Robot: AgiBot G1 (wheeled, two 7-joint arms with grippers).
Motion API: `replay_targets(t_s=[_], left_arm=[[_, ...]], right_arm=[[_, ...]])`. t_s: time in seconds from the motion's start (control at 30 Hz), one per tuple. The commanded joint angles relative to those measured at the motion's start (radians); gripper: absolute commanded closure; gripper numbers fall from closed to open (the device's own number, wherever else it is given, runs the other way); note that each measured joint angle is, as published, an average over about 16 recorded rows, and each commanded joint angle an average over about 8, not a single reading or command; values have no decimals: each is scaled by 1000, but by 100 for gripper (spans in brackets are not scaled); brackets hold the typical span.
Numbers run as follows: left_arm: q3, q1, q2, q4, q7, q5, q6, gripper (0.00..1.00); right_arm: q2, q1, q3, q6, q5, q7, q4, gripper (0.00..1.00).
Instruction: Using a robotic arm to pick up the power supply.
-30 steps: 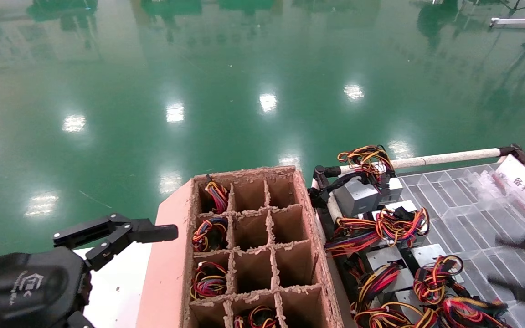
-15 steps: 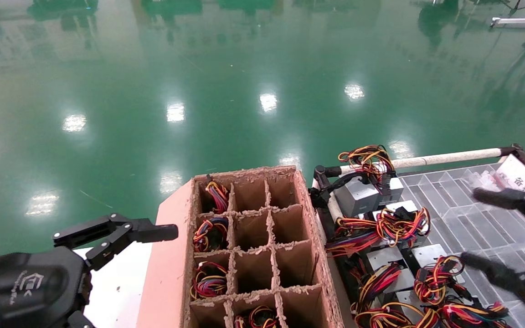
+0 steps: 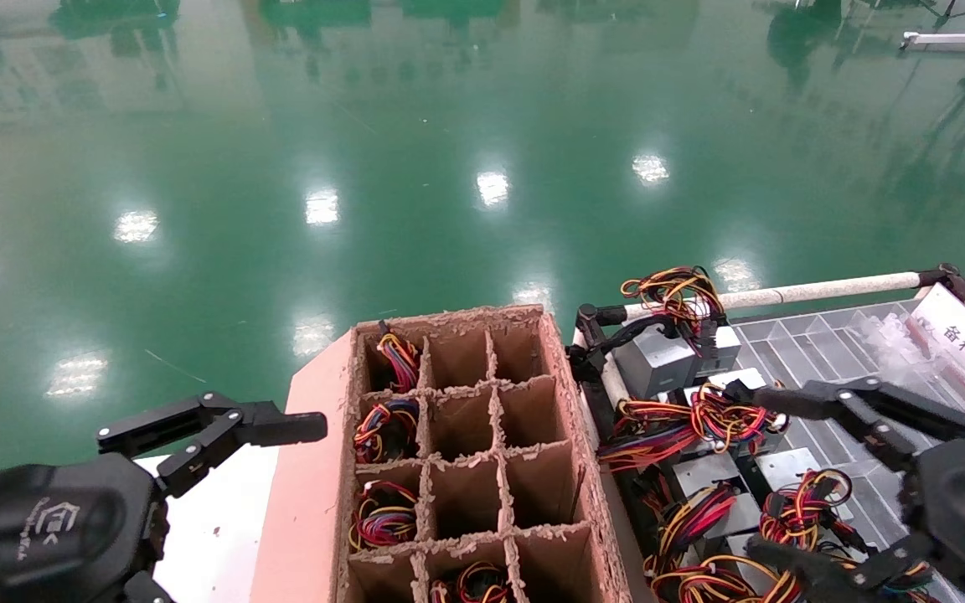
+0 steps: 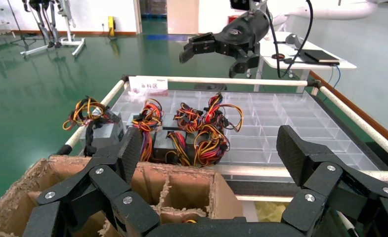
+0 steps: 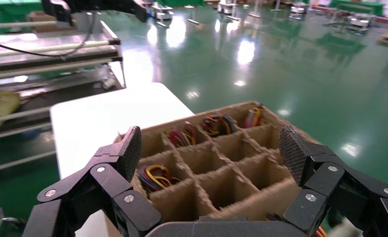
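box (image 3: 533,352): wires in left cells, near cells cut off | tray (image 3: 817,352): supplies (image 3: 658,360) | right gripper (image 3: 771,477) wide above | left gripper (image 3: 223,435) wide, parked

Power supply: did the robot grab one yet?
Not yet. The right claw is open and empty, above the power supplies with their coloured wires on the clear tray. The cardboard box already holds wire bundles in several cells. Left: lowering, closing on one, lifting. The left claw waits open beside the box.
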Motion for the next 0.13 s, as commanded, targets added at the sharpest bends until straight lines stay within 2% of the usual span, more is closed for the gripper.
replay_targets(t_s=[0.03,0.13], left_arm=[[0,0,0,0,0,0,0,0],[0,0,0,0,0,0,0,0]], right_arm=[[-22,-13,40,7,-26,44,41,0],[-31,-18,58,9,-38,62,58,0]])
